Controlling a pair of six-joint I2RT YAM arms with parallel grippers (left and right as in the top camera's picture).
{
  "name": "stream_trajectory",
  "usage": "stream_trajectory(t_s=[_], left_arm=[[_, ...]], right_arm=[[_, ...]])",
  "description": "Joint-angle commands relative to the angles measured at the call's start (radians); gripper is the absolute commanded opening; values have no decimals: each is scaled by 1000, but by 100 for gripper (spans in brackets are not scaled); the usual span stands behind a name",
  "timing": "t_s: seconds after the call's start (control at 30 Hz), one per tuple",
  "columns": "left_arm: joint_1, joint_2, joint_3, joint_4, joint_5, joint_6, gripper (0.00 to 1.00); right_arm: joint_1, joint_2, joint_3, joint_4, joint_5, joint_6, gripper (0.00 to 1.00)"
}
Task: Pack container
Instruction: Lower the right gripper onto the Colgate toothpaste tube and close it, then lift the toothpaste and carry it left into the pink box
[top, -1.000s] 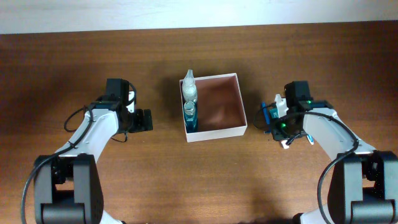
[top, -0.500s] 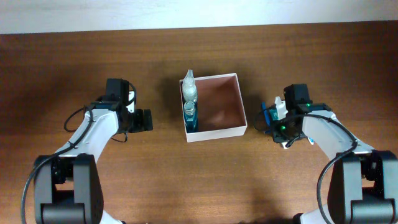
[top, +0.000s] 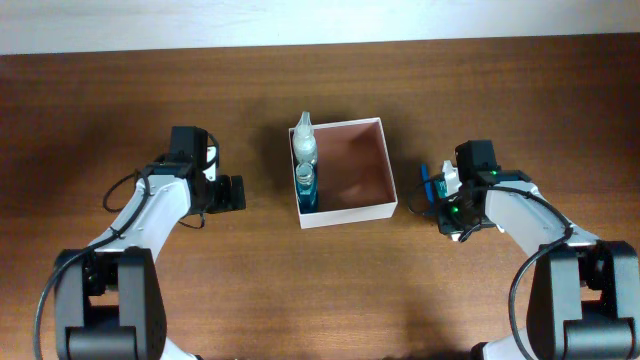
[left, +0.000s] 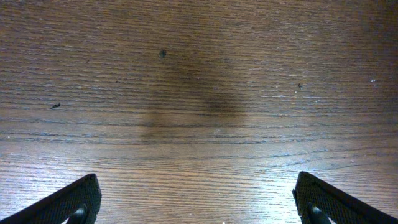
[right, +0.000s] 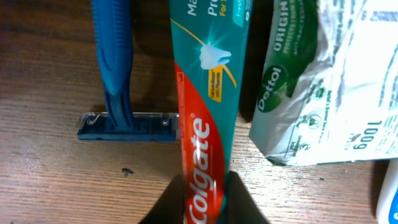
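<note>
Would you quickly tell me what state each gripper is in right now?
Left gripper: open, holding nothing.
Right gripper: closed on the Colgate toothpaste box.

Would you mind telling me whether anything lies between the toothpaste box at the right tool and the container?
Yes: the blue razor lies flat beside the toothpaste box gripped by the right tool, on the side toward the container. A lifted carry should clear it; the container's right half looks bare.
</note>
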Motion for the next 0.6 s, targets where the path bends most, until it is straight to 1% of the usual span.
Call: stream_trajectory(t_s=[0.0,0.13,0.37,0.57], left_arm=[[1,8,-5,2,-7,-2,99],[1,8,-5,2,-7,-2,99],[1,8,-5,2,-7,-2,99],[1,8,-5,2,-7,-2,99]], right_arm=[[3,10,-7,-3,16,5,9],[3,2,34,-47,16,23,4],[5,-69,186,-180,14,97,4],[14,-130,288,-252,-117,101,4]])
